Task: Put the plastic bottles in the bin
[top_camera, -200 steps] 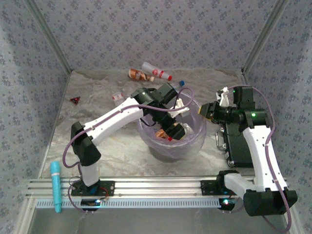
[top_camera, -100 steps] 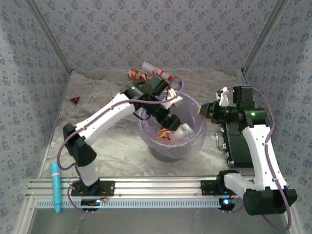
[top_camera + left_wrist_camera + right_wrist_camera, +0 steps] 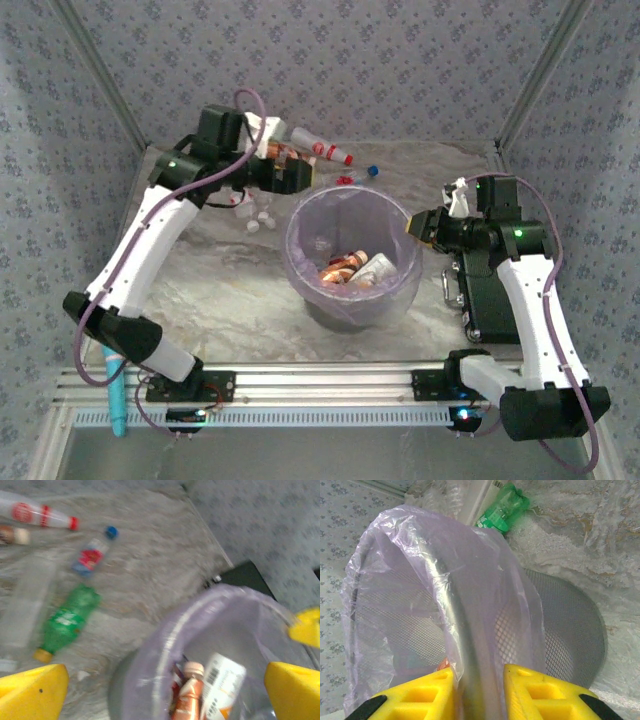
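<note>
**A:** Where is the left gripper [image 3: 292,173]?

**B:** It is just beyond the far left rim of the bin [image 3: 300,222], high above the table [image 3: 200,290], over the loose bottles. In the left wrist view its yellow fingers [image 3: 31,694] are spread wide with nothing between them.

**A:** And the right gripper [image 3: 414,228]?

**B:** It is at the bin's right rim. In the right wrist view its fingers [image 3: 415,697] sit narrow, one on each side of the rim, pinching the lavender bag and the hoop under it.

**A:** What is inside the bin?

**B:** An orange bottle [image 3: 190,695] and a white labelled bottle [image 3: 222,682] lie side by side at the bottom. Anything else down there is too blurred to tell.

**A:** Which bottles are on the table?

**B:** A green bottle [image 3: 67,620] lies on its side near the bin's far side, with a clear bottle [image 3: 25,605] just beside it. Farther off there is a blue-capped bottle [image 3: 91,556] with a red label. Near the far edge lies a white bottle with red bands [image 3: 320,149]. All four lie flat, well apart from the right gripper.
</note>
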